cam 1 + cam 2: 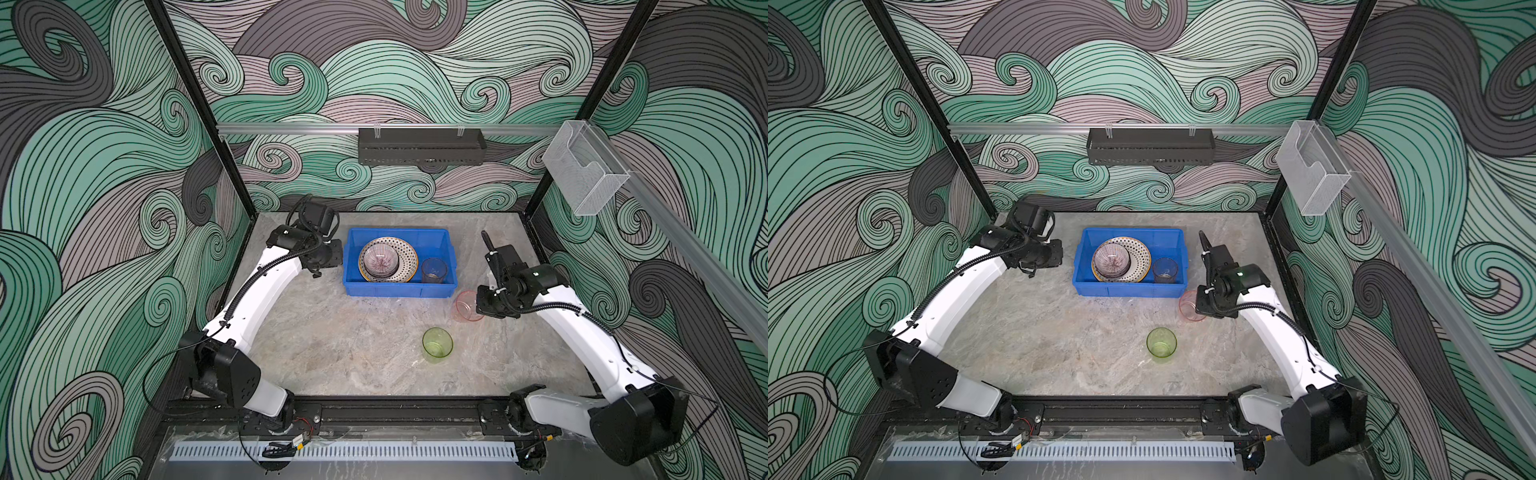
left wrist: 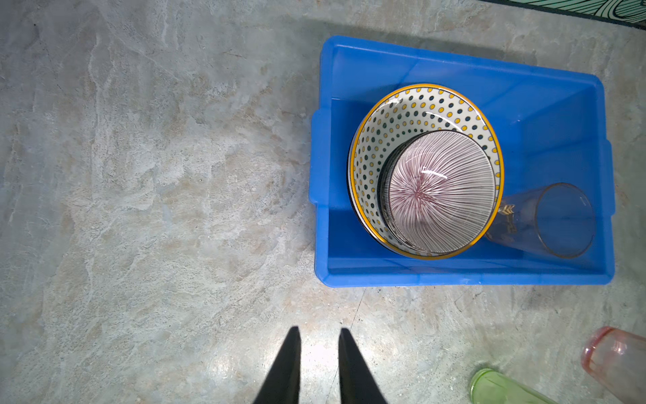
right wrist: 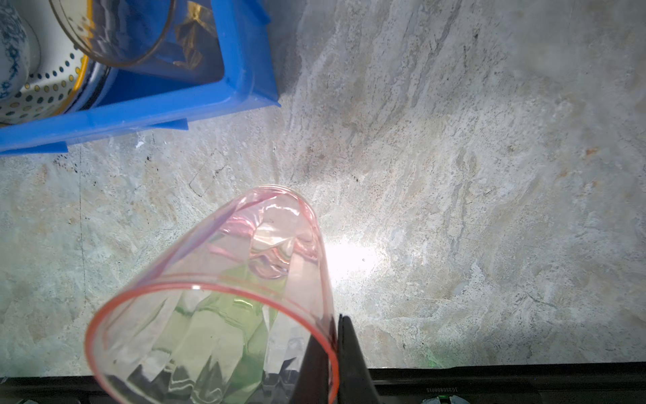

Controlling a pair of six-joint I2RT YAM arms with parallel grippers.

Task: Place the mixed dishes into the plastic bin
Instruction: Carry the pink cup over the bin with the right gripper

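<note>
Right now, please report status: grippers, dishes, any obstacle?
Right gripper shut on pink cup rim. Left gripper open, empty, beside blue bin. Green cup on table, outside bin. Path to bin looks clear.

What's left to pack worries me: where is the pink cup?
In both top views the pink cup is right of centre, its rim pinched by the right gripper, beside the front right corner of the blue bin.

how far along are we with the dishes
Done: dotted plate, striped bowl and one cup sit in the bin. In hand: right gripper is shut on the pink cup by its rim, outside the bin. To go: that cup and the green cup on the table; left gripper is empty.
</note>
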